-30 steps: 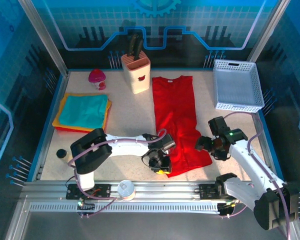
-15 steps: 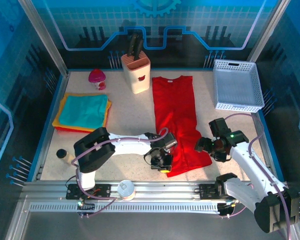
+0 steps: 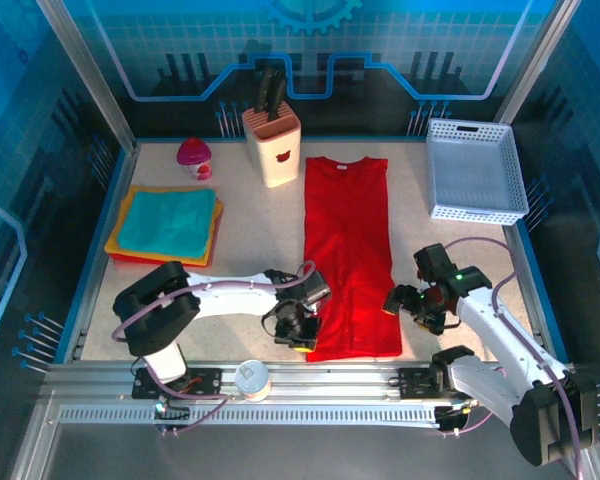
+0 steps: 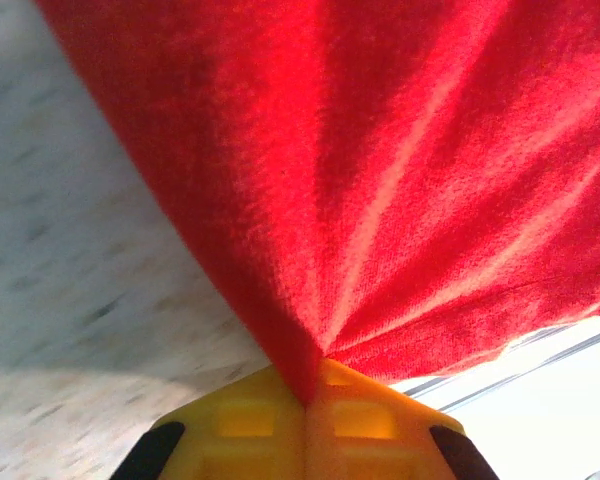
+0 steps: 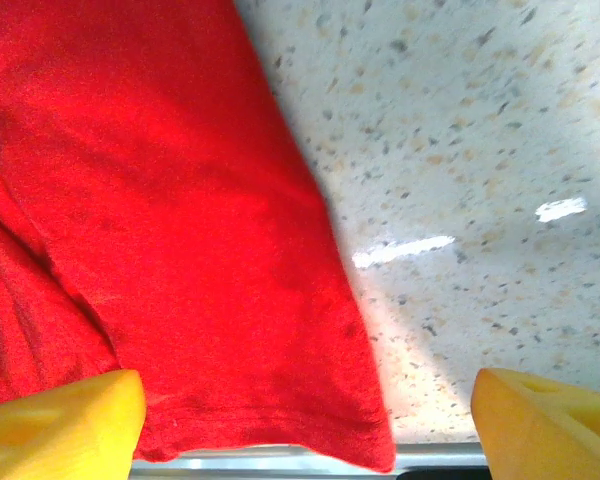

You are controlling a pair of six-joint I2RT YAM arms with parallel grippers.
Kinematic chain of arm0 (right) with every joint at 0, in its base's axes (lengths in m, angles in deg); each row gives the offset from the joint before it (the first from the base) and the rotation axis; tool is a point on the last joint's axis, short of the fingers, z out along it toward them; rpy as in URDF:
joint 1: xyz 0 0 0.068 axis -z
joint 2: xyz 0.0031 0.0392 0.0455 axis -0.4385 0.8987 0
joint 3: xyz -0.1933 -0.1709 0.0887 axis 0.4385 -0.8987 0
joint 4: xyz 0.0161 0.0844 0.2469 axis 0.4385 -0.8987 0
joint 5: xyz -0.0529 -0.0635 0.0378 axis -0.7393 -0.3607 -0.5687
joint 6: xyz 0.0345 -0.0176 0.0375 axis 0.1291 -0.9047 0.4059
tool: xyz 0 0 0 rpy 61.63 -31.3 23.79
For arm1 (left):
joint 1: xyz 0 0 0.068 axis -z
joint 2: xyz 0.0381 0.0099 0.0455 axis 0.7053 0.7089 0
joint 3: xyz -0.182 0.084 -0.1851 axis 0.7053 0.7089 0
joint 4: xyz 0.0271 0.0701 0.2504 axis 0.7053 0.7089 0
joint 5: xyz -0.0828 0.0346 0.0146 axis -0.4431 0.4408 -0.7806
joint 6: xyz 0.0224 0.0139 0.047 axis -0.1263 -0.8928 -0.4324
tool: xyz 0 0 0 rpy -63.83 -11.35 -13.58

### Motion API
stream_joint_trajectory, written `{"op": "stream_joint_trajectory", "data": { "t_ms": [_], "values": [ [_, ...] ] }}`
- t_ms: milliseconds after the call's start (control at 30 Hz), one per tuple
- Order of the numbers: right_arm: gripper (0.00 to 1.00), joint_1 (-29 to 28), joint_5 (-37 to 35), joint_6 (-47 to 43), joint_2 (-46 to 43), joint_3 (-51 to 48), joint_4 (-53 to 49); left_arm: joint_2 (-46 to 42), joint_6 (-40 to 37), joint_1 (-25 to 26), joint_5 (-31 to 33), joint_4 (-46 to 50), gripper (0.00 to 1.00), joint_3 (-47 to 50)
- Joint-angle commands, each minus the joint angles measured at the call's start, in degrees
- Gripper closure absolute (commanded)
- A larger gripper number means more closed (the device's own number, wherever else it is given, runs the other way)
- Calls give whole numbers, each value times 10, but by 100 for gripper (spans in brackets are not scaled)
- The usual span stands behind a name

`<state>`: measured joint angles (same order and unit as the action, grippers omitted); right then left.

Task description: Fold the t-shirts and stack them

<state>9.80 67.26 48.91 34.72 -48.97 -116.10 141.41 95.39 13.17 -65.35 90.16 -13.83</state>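
Red t-shirt (image 3: 348, 255) hem farther left, squared

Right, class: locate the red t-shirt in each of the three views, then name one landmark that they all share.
Top external: the red t-shirt lies lengthwise mid-table, collar far, hem at the near edge.
Left wrist: the red t-shirt covers the top and right, gathered to a pinch in the left gripper at bottom centre.
Right wrist: the red t-shirt covers the left half, its hem corner low centre.
Shared landmark: the speckled tabletop beside the cloth.

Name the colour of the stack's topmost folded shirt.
The topmost folded shirt is teal, clearest in top external view.
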Motion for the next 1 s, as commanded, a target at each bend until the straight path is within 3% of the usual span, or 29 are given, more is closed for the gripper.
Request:
{"op": "stream_joint_trajectory", "data": {
  "t_ms": [0, 67, 200, 333, 467, 700, 867, 967],
  "values": [
    [16, -31, 19, 28, 6, -5, -9, -26, 0, -2, -14, 18, 100, 10],
    [19, -55, 11, 46, 7, -7, -10, -32, 12, -1, -21, -1, 99, 14],
    [27, -93, -1, 74, 12, -23, -6, -28, 19, -1, -21, -7, 76, 12],
    [32, -126, -15, 109, 21, -44, -2, -25, 33, 0, -25, -19, 72, 22],
    [43, -165, -24, 160, 20, -69, 20, -28, 42, 0, -19, -28, 72, 34],
    [53, -189, -11, 183, 41, -98, 65, -22, 68, 0, -12, -58, 73, 41],
    [59, -205, -12, 197, 42, -103, 74, -18, 78, 0, -6, -64, 80, 33],
    [72, -206, -7, 199, 35, -107, 80, -16, 79, 0, -3, -55, 90, 23]
  ]
}}
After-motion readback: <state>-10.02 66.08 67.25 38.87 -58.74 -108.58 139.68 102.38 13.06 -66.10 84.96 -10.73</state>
